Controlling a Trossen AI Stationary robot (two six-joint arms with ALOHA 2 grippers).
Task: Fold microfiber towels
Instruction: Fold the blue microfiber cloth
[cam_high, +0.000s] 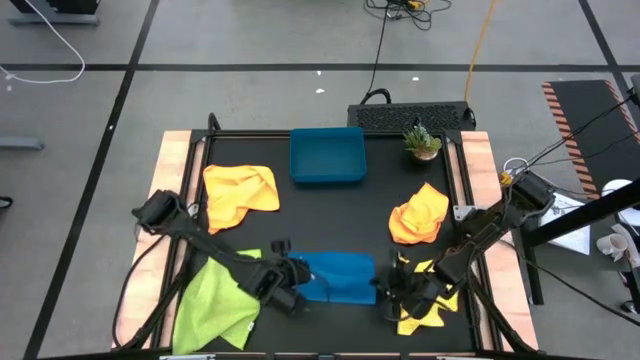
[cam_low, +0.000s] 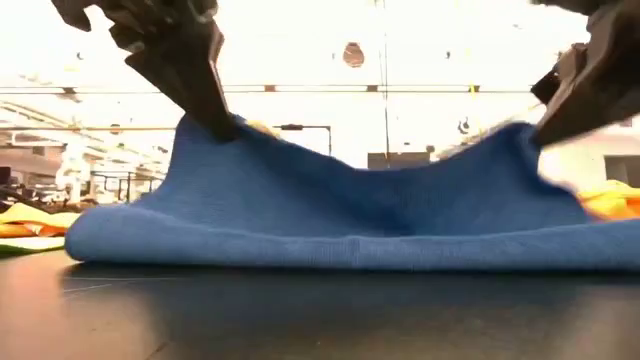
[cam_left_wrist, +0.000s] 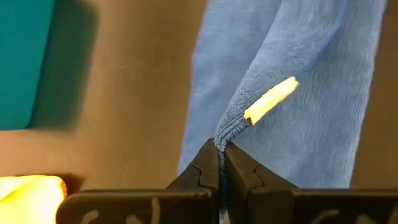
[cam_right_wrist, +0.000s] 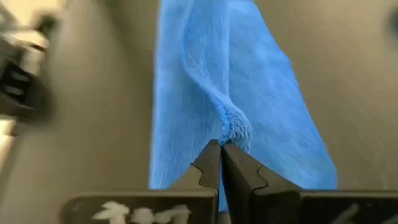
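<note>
while both arms pinch it, the soft blue microfiber towel (cam_high: 335, 275) lies near the front of the black table (cam_high: 330, 210), straight in front of the rigid blue rectangular tray (cam_high: 327, 156). judged light, limp and a bit grippy: it sags in a hammock between the two lifted points in the low view, so it will not hold a crease unaided. best hold looks to be edges or corners, a thin pinch of hem, as now.

left of that tray and a little nearer the front, a crumpled orange microfiber cloth (cam_high: 240, 188); further to the front left, a lime green cloth (cam_high: 215, 300).

left gripper (cam_left_wrist: 221, 152): fingers closed tight on the towel's stitched hem beside a small yellow tag (cam_left_wrist: 270, 99), at the towel's left end.

right gripper (cam_right_wrist: 219, 149): fingers likewise pressed together on a bunched fold of the blue towel's right end.

right of the tray and nearer the front, an orange cloth (cam_high: 418, 215); a yellow cloth (cam_high: 425, 305) lies under the right arm.
</note>
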